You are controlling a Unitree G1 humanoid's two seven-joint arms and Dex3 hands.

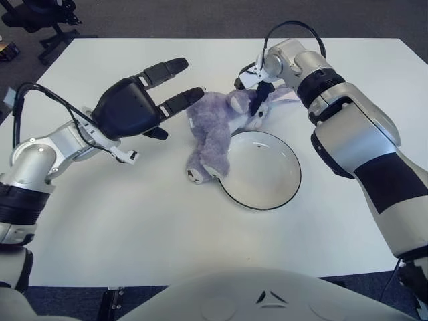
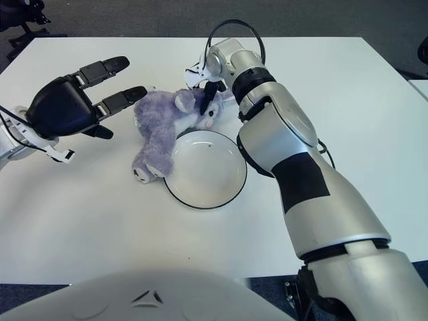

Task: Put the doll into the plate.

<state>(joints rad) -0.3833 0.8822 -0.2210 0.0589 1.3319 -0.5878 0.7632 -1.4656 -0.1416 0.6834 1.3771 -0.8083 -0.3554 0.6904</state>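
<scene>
On the white table (image 1: 134, 221) in my left eye view the purple doll (image 1: 217, 130) lies just left of the plate (image 1: 262, 170), legs overlapping its rim, my right hand (image 1: 259, 99) pinching its head, while my right eye view shows my left hand (image 2: 67, 103) hovering left of it, fingers spread.

A white table (image 1: 134, 234) stands on dark carpet (image 1: 200, 17); an office chair's base (image 1: 50, 20) behind.

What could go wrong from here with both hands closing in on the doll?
1. The fuzzy purple stuffed doll lies with its legs over the rim of the white black-rimmed plate; dragging it may shove or tip the plate.
2. The right hand pinches only at the doll's head, so the soft body could sag or slip.
3. The open left hand could push the doll away instead of gripping it.
</scene>
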